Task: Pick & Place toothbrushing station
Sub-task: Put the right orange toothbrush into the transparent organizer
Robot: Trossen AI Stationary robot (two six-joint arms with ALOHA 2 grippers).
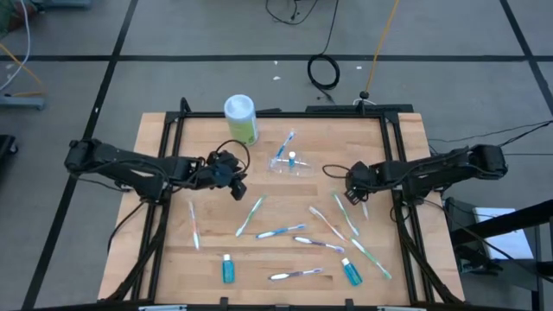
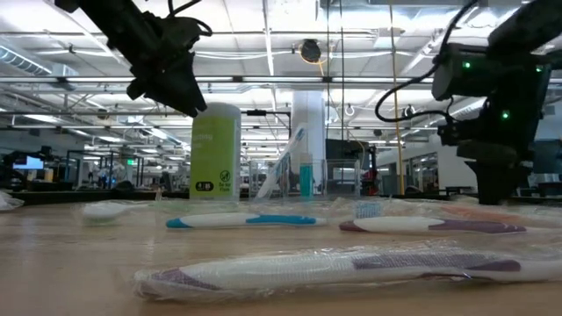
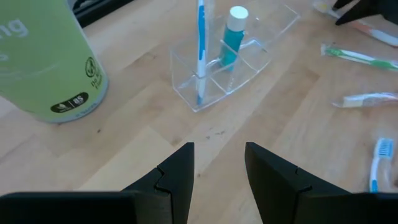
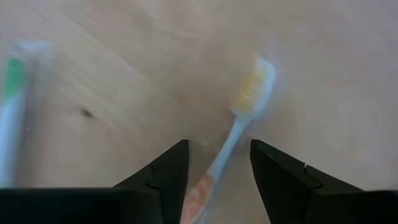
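Note:
A clear plastic cup (image 1: 292,166) stands on the table's far middle and also shows in the left wrist view (image 3: 249,46). A blue toothbrush (image 3: 201,43) and a blue white-capped tube (image 3: 231,37) stand upright in it. My left gripper (image 3: 217,168) is open and empty, above the table left of the cup (image 1: 235,183). My right gripper (image 4: 217,168) is open and low over the table (image 1: 354,193). Its fingers stand on either side of the handle of an orange-handled toothbrush (image 4: 249,96) that lies flat. Green (image 1: 251,216), blue (image 1: 281,231) and purple (image 1: 320,244) toothbrushes and two tubes (image 1: 228,269) (image 1: 351,272) lie on the table.
A large green canister with a white lid (image 1: 240,117) stands at the far edge, left of the cup. A green toothbrush (image 4: 12,124) lies beside my right gripper. More wrapped toothbrushes (image 1: 295,275) (image 1: 194,223) lie near the front. Bare wood (image 1: 173,276) shows at the near left.

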